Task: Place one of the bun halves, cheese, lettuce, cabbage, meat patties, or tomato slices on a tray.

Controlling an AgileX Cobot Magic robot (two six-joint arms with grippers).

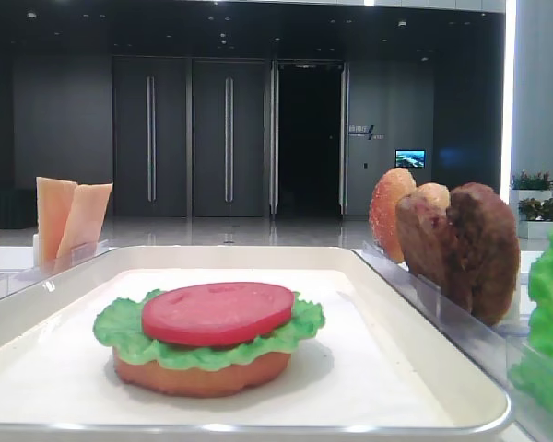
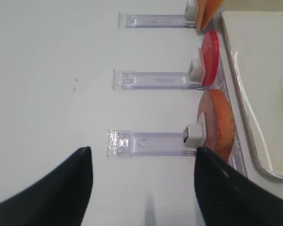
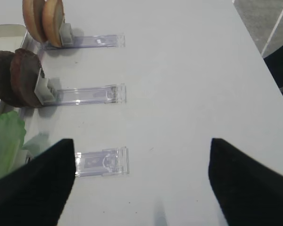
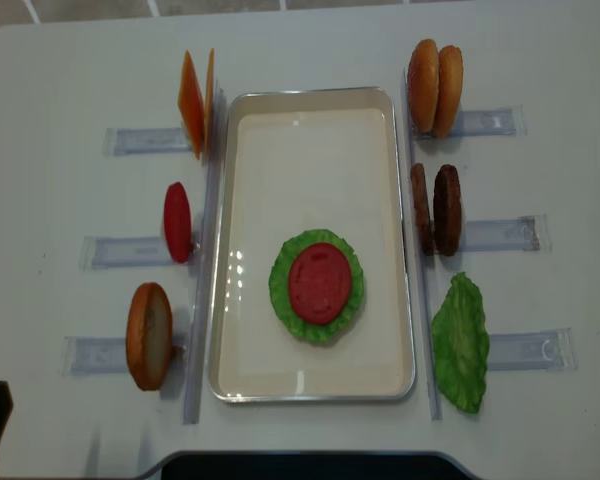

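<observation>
On the tray [image 4: 310, 115] a stack is already begun: a bun half at the bottom, a lettuce leaf [image 4: 317, 289] over it and a tomato slice [image 4: 320, 282] on top, lying toward the 6 o'clock end of the tray floor in the overhead view. The remaining pieces are stood on edge in clear holders [image 4: 500, 235] on either side: cheese [image 4: 194, 103] at about 10 o'clock of the stack, a spare tomato slice [image 4: 177, 222] at 9 o'clock, a bun half [image 4: 148, 335] at 8 o'clock, two bun halves [image 4: 434, 87] at 1 o'clock, the meat patties [image 4: 436, 210] at 2 o'clock and loose lettuce [image 4: 461, 342] at 4 o'clock. The left gripper [image 2: 144, 188] is seen with its jaws released and nothing between them, above bare table at 9 o'clock of its nearest bun half; the right gripper [image 3: 141, 183] is likewise spread and empty, at 3 o'clock of the loose lettuce. A patty is judged the sensible next layer. It would best be approached by the right gripper from the table side, the jaws set across the outermost disc's flat faces above the holder's clip, lifted straight up before being swung over, then turned flat and lowered centred on the tomato, so that the stack is not pushed askew and the neighbouring patty is not toppled.
</observation>
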